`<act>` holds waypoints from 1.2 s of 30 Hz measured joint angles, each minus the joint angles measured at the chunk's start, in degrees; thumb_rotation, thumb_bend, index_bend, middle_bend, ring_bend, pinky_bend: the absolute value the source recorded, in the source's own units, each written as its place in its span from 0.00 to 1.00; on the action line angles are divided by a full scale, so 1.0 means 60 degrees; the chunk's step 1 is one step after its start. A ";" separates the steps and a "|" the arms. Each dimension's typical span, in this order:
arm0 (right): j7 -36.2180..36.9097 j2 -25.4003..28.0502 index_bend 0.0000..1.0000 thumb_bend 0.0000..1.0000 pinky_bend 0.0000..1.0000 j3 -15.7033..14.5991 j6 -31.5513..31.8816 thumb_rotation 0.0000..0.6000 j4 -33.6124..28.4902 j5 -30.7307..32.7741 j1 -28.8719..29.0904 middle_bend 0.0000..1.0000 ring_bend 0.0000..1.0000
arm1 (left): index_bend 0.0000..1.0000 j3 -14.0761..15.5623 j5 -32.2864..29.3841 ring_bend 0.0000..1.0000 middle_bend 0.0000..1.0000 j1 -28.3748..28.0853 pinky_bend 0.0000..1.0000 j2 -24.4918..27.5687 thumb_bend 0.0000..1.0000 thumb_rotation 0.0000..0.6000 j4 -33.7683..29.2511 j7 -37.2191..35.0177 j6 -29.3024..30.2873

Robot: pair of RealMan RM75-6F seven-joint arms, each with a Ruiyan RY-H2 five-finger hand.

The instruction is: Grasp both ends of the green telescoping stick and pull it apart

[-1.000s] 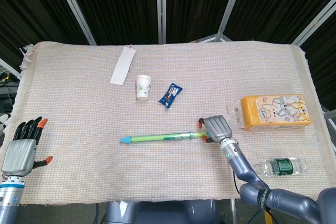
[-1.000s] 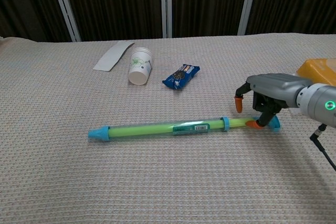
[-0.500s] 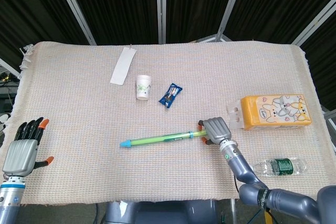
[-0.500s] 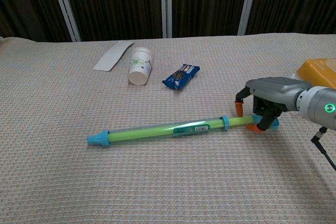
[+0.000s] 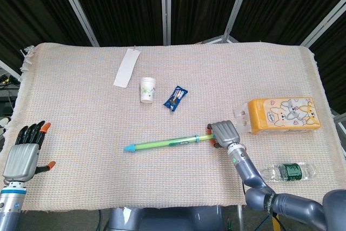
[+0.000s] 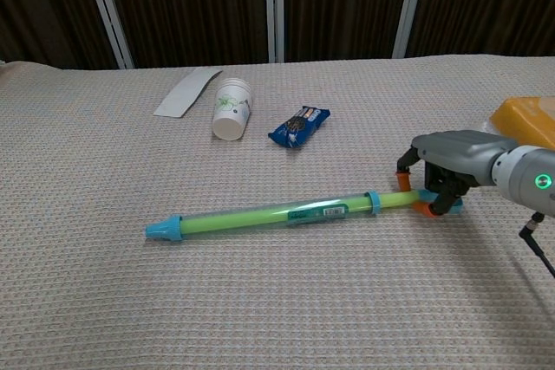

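Observation:
The green telescoping stick (image 5: pixel 167 143) (image 6: pixel 269 214) lies slantwise on the woven cloth, its blue tip pointing left and its right end raised a little. My right hand (image 5: pixel 224 132) (image 6: pixel 447 165) grips that right end, orange fingertips (image 6: pixel 403 180) closed around the thin green rod by the blue cap. My left hand (image 5: pixel 22 155) hovers above the cloth's left edge, fingers spread and holding nothing, far from the stick's left tip (image 5: pixel 130 147). The chest view does not show the left hand.
A small paper cup (image 5: pixel 147 89) and a blue snack packet (image 5: pixel 175 98) lie behind the stick. A white paper strip (image 5: pixel 126 67) sits further back. An orange tissue pack (image 5: pixel 283 114) and a plastic bottle (image 5: pixel 289 171) lie right of my right hand.
My right hand closed tighter on the stick's right end and drew it slightly right and back, tilting the stick. The left hand stayed put.

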 measured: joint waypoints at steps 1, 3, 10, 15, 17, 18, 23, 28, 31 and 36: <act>-0.0009 0.0017 0.61 0.41 1.00 -0.0012 0.0009 1.00 -0.0033 0.0031 0.0001 1.00 1.00 | 0.00 0.0005 -0.0010 0.00 0.00 -0.0011 0.00 -0.0005 0.00 1.00 0.0005 0.0010 -0.0022; -0.0007 0.0043 0.63 0.44 1.00 -0.0020 0.0041 1.00 -0.0107 0.0073 -0.0008 1.00 1.00 | 0.00 0.0011 -0.0030 0.01 0.04 -0.0033 0.00 -0.0015 0.00 1.00 0.0012 0.0025 -0.0064; -0.0228 0.0257 0.66 0.50 1.00 -0.0054 0.0313 1.00 -0.0822 0.0667 -0.0110 1.00 1.00 | 0.12 -0.0126 0.0133 0.49 0.58 -0.0367 0.37 -0.0306 0.00 1.00 0.0246 0.0017 -0.0259; -0.0694 0.0436 0.66 0.51 1.00 -0.0076 0.0591 1.00 -0.1571 0.1458 -0.0130 1.00 1.00 | 0.26 -0.0265 0.0400 0.75 0.82 -0.0912 0.89 -0.0754 0.00 1.00 0.0523 -0.0131 -0.0787; -0.0960 0.0514 0.66 0.51 1.00 -0.0087 0.0736 1.00 -0.1884 0.1782 -0.0104 1.00 1.00 | 0.30 -0.0361 0.0485 0.81 0.88 -0.1234 0.98 -0.1012 0.00 1.00 0.0618 -0.0306 -0.1126; -0.1057 0.0543 0.66 0.51 1.00 -0.0091 0.0800 1.00 -0.1995 0.1891 -0.0087 1.00 1.00 | 0.31 -0.0410 0.0520 0.82 0.89 -0.1379 0.99 -0.1132 0.00 1.00 0.0651 -0.0387 -0.1270; -0.1373 0.0627 0.66 0.52 1.00 -0.0066 0.1085 1.00 -0.2418 0.2433 0.0021 1.00 1.00 | 0.33 -0.0665 0.0452 0.87 0.94 -0.2111 1.00 -0.1743 0.00 1.00 0.0808 -0.0673 -0.2218; -0.1572 0.0669 0.66 0.53 1.00 0.0017 0.1363 1.00 -0.2687 0.2945 0.0160 1.00 1.00 | 0.33 -0.0920 -0.0275 0.87 0.94 -0.2916 1.00 -0.2174 0.00 1.00 0.0780 -0.0817 -0.3607; -0.1621 0.0692 0.66 0.52 1.00 0.0037 0.1464 1.00 -0.2733 0.3107 0.0224 1.00 1.00 | 0.33 -0.1096 -0.0929 0.87 0.94 -0.3448 1.00 -0.2535 0.00 1.00 0.0780 -0.0764 -0.4269; -0.1575 0.0731 0.66 0.53 1.00 0.0051 0.1525 1.00 -0.2746 0.3270 0.0281 1.00 1.00 | 0.34 -0.1283 -0.1783 0.87 0.94 -0.4040 1.00 -0.3256 0.00 1.00 0.0989 -0.0450 -0.4787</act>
